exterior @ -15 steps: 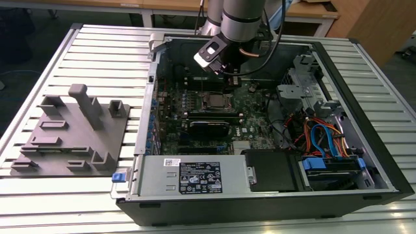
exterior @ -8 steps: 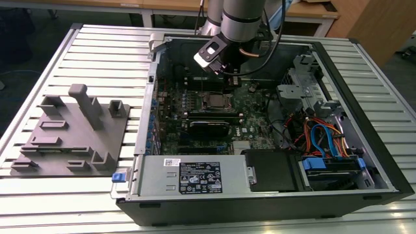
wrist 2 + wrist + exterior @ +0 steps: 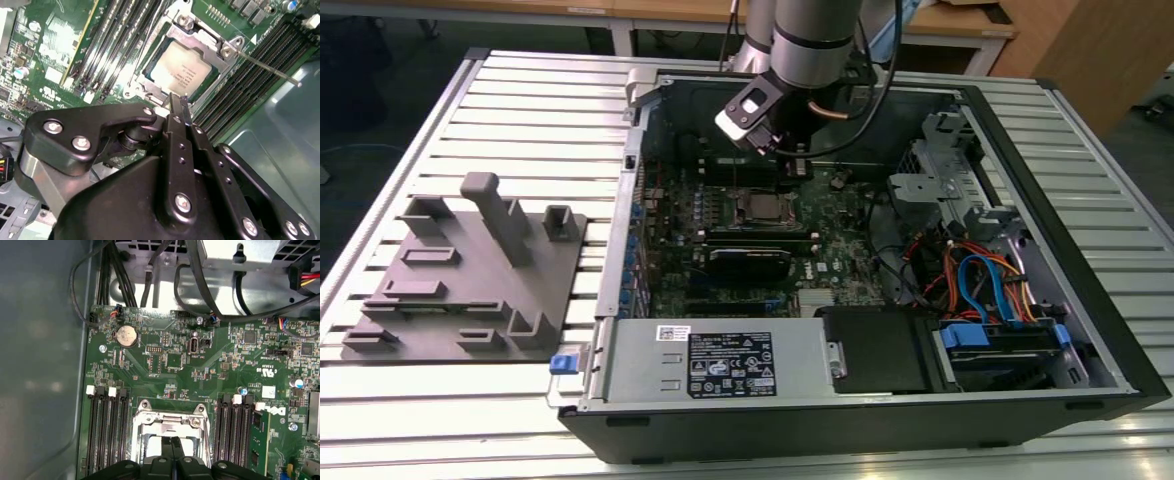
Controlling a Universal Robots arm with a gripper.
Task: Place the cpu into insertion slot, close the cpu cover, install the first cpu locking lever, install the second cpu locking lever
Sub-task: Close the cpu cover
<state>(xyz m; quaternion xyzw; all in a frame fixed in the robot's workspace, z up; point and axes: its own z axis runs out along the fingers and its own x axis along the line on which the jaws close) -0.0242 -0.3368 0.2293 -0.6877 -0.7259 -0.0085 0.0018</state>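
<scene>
Black gripper point(image 3: 178, 104): jaws clenched, tips pressed together, nothing held between them. Tips hang at the near edge of the cpu cover point(image 3: 145, 89); cannot tell whether they touch it. Silver-tan cpu point(image 3: 182, 67) lies flat in the insertion slot point(image 3: 759, 207) just beyond the tips, with the metal frame down around it. One thin lever point(image 3: 265, 64) juts free to one side, slanting across the memory slots point(image 3: 240, 87). Slot banks flank the socket on both sides. Grey case wall point(image 3: 280, 150) stands past one bank.
</scene>
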